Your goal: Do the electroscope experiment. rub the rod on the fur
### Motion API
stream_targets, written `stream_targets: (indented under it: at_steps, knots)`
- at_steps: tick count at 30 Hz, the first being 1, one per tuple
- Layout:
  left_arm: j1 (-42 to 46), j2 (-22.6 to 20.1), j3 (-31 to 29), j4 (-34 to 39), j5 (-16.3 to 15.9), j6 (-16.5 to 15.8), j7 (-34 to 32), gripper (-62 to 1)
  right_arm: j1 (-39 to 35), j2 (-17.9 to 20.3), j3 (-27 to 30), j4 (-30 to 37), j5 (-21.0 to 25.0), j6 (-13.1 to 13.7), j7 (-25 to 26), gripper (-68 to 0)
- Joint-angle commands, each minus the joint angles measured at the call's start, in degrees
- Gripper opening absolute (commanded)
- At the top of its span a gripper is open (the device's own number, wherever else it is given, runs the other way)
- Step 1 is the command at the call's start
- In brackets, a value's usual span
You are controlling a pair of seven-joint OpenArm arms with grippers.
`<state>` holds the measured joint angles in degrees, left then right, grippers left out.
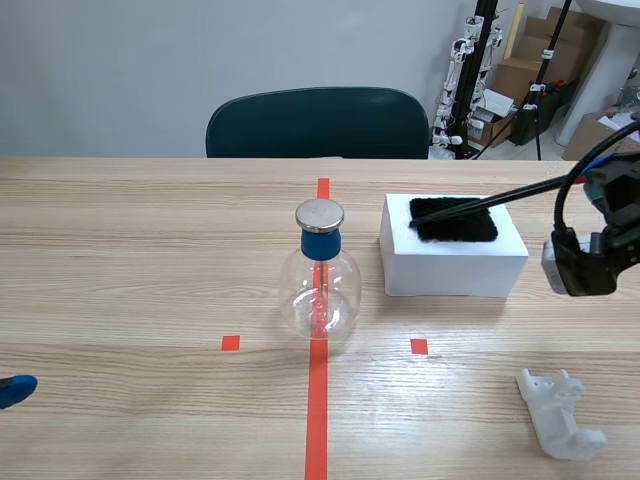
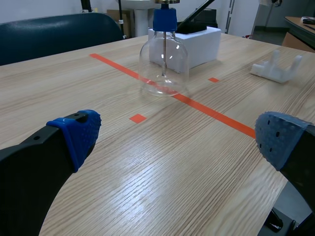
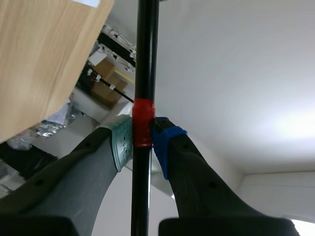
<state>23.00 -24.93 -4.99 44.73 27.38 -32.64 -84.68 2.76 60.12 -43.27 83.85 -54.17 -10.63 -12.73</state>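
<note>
A black rod (image 1: 500, 198) slants from the right arm down to the black fur pad (image 1: 453, 219) on top of a white block (image 1: 452, 258); its tip lies on the fur. In the right wrist view my right gripper (image 3: 142, 140) is shut on the rod (image 3: 145, 59) at its red band. The glass flask electroscope (image 1: 320, 275), with a blue neck and metal disc, stands on the red tape line at mid-table. My left gripper (image 2: 172, 137) is open near the table's front left, the flask (image 2: 163, 61) well ahead of it. Only a blue fingertip (image 1: 15, 390) shows in the scene view.
A white plastic holder (image 1: 558, 412) lies at the front right of the table. A dark chair (image 1: 318, 122) stands behind the far edge. Boxes and stands crowd the back right of the room.
</note>
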Motion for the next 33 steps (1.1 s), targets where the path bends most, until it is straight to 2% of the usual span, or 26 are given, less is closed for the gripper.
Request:
stream_targets:
  at_steps: [1,7,11,15,20,23,25,29,31,33]
  knots:
    - [-0.2,-0.3,-0.2,0.9,-0.7,0.0,-1.2,1.4,0.4,3.4,0.2,-0.9,1.1,0.2,-1.1,-65.1]
    - [-0.2,-0.3,-0.2,0.9,-0.7,0.0,-1.2,1.4,-0.4,6.4,0.2,-3.5,1.6,0.1,0.0,-65.1]
    - [-0.2,-0.3,-0.2,0.9,-0.7,0.0,-1.2,1.4,-0.4,6.4,0.7,-2.0,4.2,-3.3,-0.5,-65.1]
    - [-0.2,-0.3,-0.2,0.9,-0.7,0.0,-1.2,1.4,-2.1,6.8,2.1,2.6,12.5,-5.4,-1.5,-65.1]
    - [-0.2,-0.3,-0.2,0.9,-0.7,0.0,-1.2,1.4,-6.9,7.3,5.8,9.1,27.8,-9.9,-0.2,-65.1]
    - [-0.2,-0.3,-0.2,0.9,-0.7,0.0,-1.2,1.4,-11.7,7.3,8.6,12.7,33.7,-14.7,-1.5,-65.1]
    - [-0.2,-0.3,-0.2,0.9,-0.7,0.0,-1.2,1.4,-15.1,7.3,9.9,15.8,34.4,-19.4,-4.4,-65.1]
    - [-0.2,-0.3,-0.2,0.9,-0.7,0.0,-1.2,1.4,-19.7,8.7,10.5,22.1,31.1,-28.4,-9.1,-65.1]
    - [-0.2,-0.3,-0.2,0.9,-0.7,0.0,-1.2,1.4,-22.6,10.1,10.5,25.2,29.0,-31.1,-8.8,-65.1]
    - [-0.2,-0.3,-0.2,0.9,-0.7,0.0,-1.2,1.4,-26.2,10.2,10.5,27.6,24.2,-33.9,-8.7,-65.1]
